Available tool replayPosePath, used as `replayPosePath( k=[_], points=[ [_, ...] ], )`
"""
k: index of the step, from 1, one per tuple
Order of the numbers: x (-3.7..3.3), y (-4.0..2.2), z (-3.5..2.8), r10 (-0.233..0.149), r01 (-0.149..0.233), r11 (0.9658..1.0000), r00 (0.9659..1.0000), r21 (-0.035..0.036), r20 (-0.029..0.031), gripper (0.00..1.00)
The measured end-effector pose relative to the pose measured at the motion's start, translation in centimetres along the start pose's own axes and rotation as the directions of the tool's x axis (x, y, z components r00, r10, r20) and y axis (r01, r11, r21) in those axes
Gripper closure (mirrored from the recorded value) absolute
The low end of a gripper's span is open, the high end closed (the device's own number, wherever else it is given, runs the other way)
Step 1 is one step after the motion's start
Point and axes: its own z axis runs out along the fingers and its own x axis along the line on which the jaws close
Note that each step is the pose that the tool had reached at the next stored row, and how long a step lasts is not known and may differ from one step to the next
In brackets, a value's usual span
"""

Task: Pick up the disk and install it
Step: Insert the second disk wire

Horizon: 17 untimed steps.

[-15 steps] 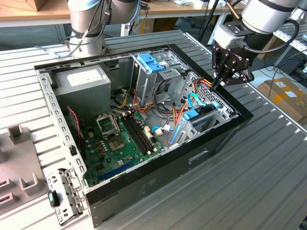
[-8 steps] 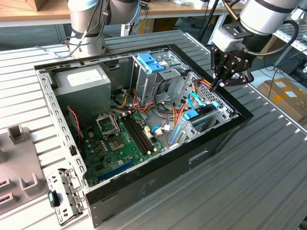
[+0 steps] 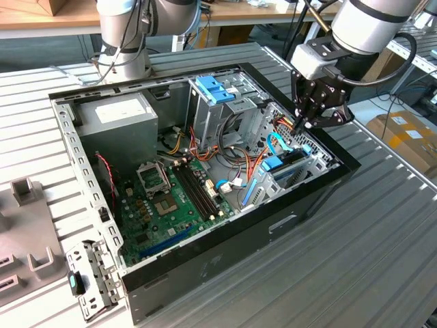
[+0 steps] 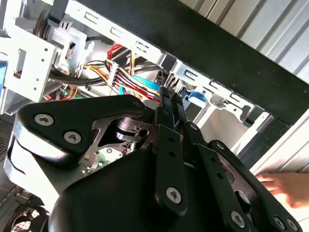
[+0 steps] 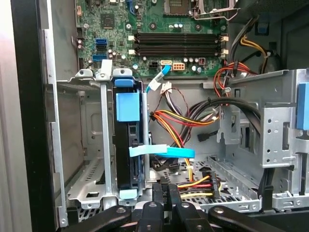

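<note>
Exterior view gives us the biggest thing first: the open case [image 3: 205,273] on the slatted table [image 3: 382,260], with the arm [image 3: 369,24] reaching in from two o'clock. The motherboard [image 3: 164,205] lies at the case's seven o'clock and the grey power supply [image 3: 119,116] at eleven.

We see the gripper [image 3: 305,124] over the drive bay at the case's three o'clock, its black fingers drawn together with nothing between them; both wrist views agree.

The disk [image 5: 128,145] stands on edge in that bay, dark-sided with blue rails and a blue tab, just beside the fingertips; its label face is hidden from us. In the first wrist view, a blue cable [image 5: 164,152] crosses it.

In the second wrist view, a hand [image 4: 287,186] rests outside the case.
</note>
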Motion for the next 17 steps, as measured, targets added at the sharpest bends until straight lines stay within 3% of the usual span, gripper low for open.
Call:
replayPosePath(
  k=[4,7,17],
  points=[
    [0.44,0.46,0.05,-0.004,0.004,1.0000,1.0000,-0.0003,0.0004,0.84],
    [1.15,0.69,0.08,-0.011,0.011,0.9999,0.9999,-0.0009,0.0008,0.84],
    [1.22,0.71,0.09,-0.013,0.013,0.9999,0.9999,-0.0010,0.0010,0.84]
  ],
)
